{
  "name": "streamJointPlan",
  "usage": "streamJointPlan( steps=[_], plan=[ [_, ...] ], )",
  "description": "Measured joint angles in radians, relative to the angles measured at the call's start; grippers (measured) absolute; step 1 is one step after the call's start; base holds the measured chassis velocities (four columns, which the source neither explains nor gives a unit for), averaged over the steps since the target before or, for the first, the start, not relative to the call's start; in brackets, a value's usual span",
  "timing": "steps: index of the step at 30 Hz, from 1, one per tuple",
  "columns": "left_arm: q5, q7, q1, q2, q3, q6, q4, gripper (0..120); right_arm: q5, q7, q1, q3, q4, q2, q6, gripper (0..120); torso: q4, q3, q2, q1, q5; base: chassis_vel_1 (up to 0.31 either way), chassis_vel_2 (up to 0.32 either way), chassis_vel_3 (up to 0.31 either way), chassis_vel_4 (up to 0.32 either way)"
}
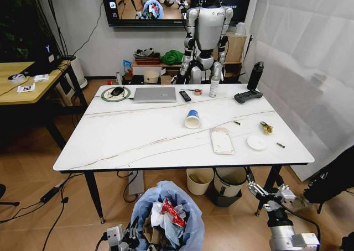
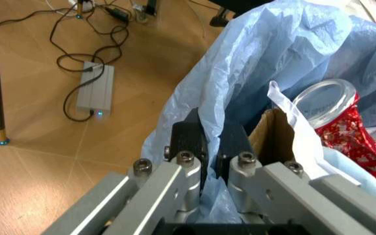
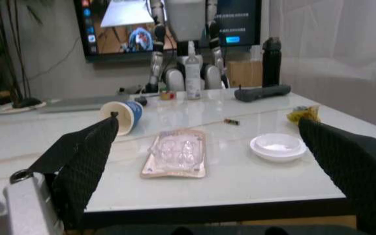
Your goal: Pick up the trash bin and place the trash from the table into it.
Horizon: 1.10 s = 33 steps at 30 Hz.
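The trash bin (image 1: 167,218) sits low in front of the table (image 1: 138,135), on the robot's side of its near edge, its light-blue bag puffed wide over the rim. Inside it are a red wrapper (image 1: 173,212), crumpled white paper (image 1: 159,215) and a piece of brown cardboard (image 2: 274,142), with a clear round lid or cup rim (image 2: 325,104) lying against the red wrapper. The left gripper (image 2: 213,147) is at the bin's left rim, its two dark fingers closed together on a fold of the blue bag. The right gripper (image 1: 264,193) hangs below the table's near right corner, its jaws spread wide apart and holding nothing. On the table, a blue-white paper cup (image 1: 192,119) lies on its side near the middle, mouth toward the robot; a flat packet (image 1: 222,140) lies nearer the front edge to the cup's right, and a small white plate (image 1: 256,142) sits just right of the packet. A small yellowish scrap (image 1: 266,127) lies beyond the plate. Under the table stand a cream round bin (image 1: 199,181) and, just beside it, an open cream bin with a black rim; what either holds I cannot tell.
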Motion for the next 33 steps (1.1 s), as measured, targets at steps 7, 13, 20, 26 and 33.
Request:
streamJointPlan(
  steps=[7,13,20,26,33],
  plan=[
    [0.005,0.001,0.004,-0.01,-0.008,-0.005,-0.007,0,-0.003,0.081,0.054,-0.05,0.027,-0.066,-0.092,100,0.0001,0.0,0.0,0.0,-0.0001,0.0,0.0,0.0,0.0],
    [0.015,0.001,0.007,-0.018,-0.009,-0.006,-0.015,0,-0.004,0.134,0.09,-0.1,0.021,-0.12,-0.13,100,0.0,0.0,0.0,0.0,0.0001,0.0,0.0,0.0,0.0],
    [0.025,0.003,0.019,-0.028,-0.013,-0.014,-0.022,0,0.03,0.206,0.178,-0.142,0.014,-0.191,-0.291,100,0.0001,0.0,0.0,0.0,0.0,0.0,0.0,0.0,0.0],
    [0.028,0.003,0.024,-0.027,-0.022,-0.015,-0.023,0,0.071,0.213,0.251,-0.165,-0.007,-0.243,-0.409,100,0.0,0.0,0.0,0.0,-0.0001,0.0,0.0,0.0,0.0],
    [0.037,0.003,0.025,-0.033,-0.026,-0.015,-0.029,0,0.095,0.13,0.347,-0.186,-0.06,-0.295,-0.457,100,0.0001,0.0,0.0,0.0,-0.0002,0.0,0.0,0.0,0.0]
  ],
)
